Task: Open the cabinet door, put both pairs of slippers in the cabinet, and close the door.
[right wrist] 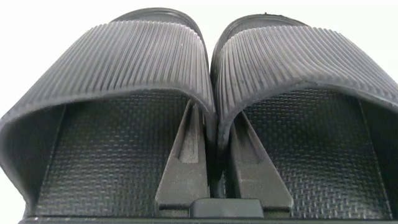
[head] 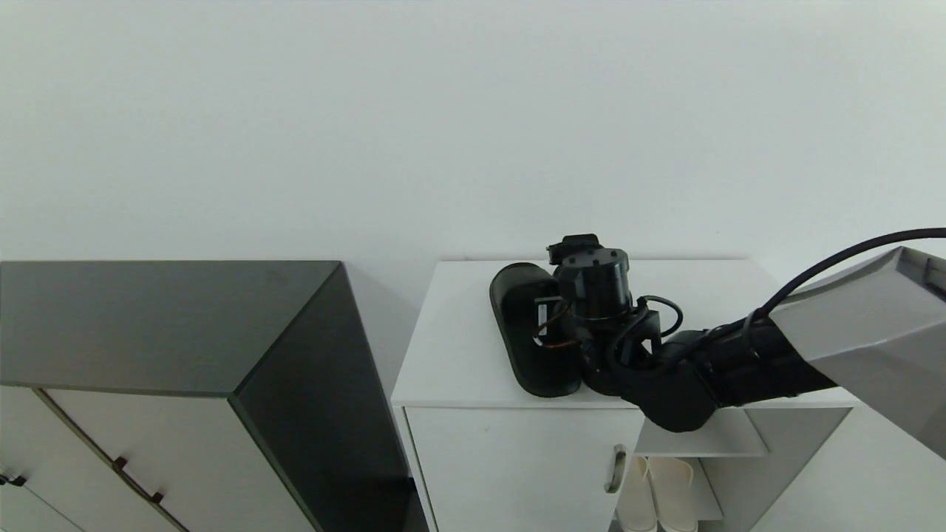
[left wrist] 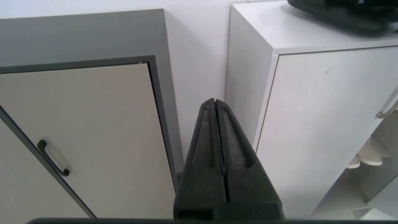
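Note:
A pair of black slippers (head: 528, 332) lies on top of the white cabinet (head: 458, 347), side by side (right wrist: 149, 68). My right gripper (head: 550, 325) is at their open ends, one finger inside each slipper. The fingers (right wrist: 186, 155) are pinched on the two touching inner strap walls, so the gripper (right wrist: 216, 118) is shut on the pair. The cabinet's right compartment stands open, with a pair of white slippers (head: 658, 495) on a lower shelf. My left gripper (left wrist: 215, 109) is shut and holds nothing, low in front of the gap between the two cabinets.
The white cabinet's left door (head: 517, 473) is closed, its handle (head: 615, 468) at the inner edge. A dark grey cabinet (head: 148, 318) with pale doors stands close on the left. A plain wall runs behind both.

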